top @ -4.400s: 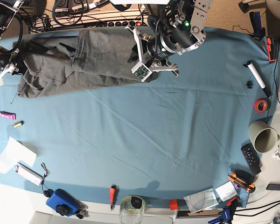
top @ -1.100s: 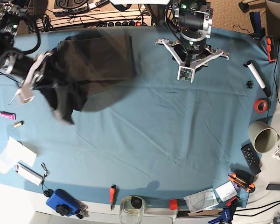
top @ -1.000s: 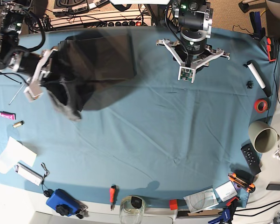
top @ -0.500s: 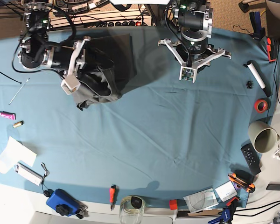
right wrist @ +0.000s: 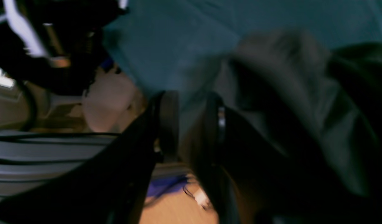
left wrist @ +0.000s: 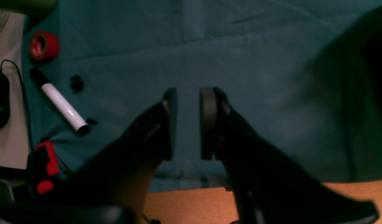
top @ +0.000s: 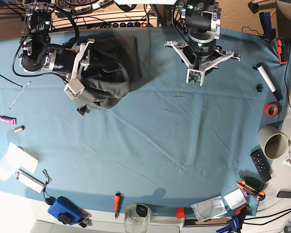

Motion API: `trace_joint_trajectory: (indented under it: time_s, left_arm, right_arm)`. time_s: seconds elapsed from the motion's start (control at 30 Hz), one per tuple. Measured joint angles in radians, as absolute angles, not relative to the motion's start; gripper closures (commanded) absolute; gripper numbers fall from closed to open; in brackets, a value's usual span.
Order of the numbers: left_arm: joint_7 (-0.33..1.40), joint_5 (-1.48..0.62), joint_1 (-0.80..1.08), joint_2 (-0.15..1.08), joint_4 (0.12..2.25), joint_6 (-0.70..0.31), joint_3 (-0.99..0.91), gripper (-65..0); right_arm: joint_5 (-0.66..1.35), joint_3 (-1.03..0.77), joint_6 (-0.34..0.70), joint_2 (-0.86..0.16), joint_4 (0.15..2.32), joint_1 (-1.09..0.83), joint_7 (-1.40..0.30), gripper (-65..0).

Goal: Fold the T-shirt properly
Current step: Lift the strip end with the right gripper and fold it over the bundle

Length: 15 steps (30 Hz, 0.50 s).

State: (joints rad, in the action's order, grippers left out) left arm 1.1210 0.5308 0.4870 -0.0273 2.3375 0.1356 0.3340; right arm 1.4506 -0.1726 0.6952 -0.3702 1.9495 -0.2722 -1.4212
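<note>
T-shirt (top: 106,73) lying bunched at far edge of table cloth (top: 174,136). My right gripper (right wrist: 191,124) is parting, nothing pinched; left gripper (left wrist: 188,124) slightly apart, empty. Am aiming for hem corners, spreading flat.

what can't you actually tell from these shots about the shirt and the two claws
- Whether the right claw still grips the T-shirt: right wrist view is motion-blurred; in the base view the arm covers the contact.
- The T-shirt's fold state: bunched in a heap in the base view, collar and sleeves hidden in its own folds.
- The T-shirt in the left wrist view: only a dark shape at the right edge. The left claw itself is clear, empty and parted.
</note>
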Motion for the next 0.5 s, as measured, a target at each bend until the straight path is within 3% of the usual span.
trace_joint_trajectory:
  time_s: [0.17, 0.5]
  left_arm:
    - [1.121, 0.531, 0.487, -0.027, 2.337, 0.136, 0.334, -12.0]
    - [1.121, 0.53, 0.487, -0.027, 2.337, 0.136, 0.334, -12.0]
  right_arm:
    - [1.437, -0.173, 0.697, -0.367, 2.057, -0.254, -1.42, -15.9]
    - [1.084, -0.394, 0.697, -0.366, 2.072, -0.239, -1.392, -10.2]
